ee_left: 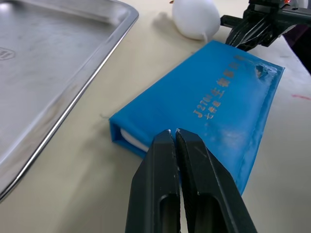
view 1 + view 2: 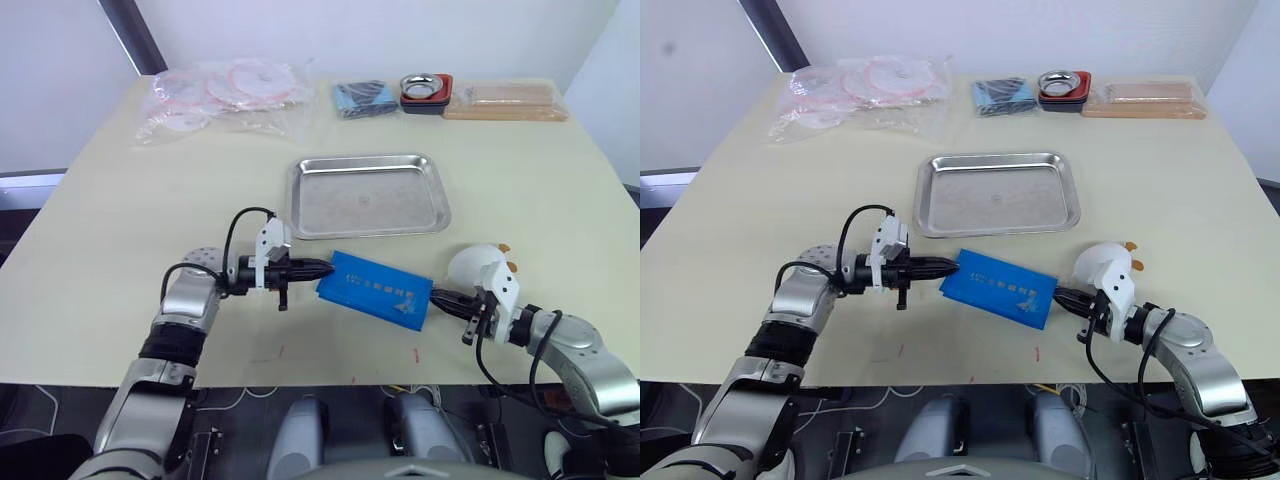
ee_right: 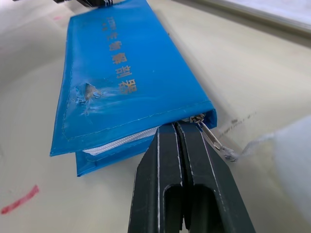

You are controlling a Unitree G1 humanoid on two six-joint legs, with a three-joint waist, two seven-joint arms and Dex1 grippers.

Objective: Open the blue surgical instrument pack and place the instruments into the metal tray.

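Nearest us, our right gripper (image 2: pixel 447 297) meets the zipper end of the flat bright-blue fabric instrument pack (image 2: pixel 375 290), its jaws pressed together beside the small metal zipper pull (image 3: pixel 212 139). We cannot tell whether they pinch anything. Our left gripper (image 2: pixel 322 267) touches the pack's opposite end, jaws likewise pressed together. We see the pack lying closed on the pale table (image 2: pixel 100 240), just in front of the large shiny steel rectangular tray (image 2: pixel 367 195). A white rounded object (image 2: pixel 472 265) sits just beside our right gripper.
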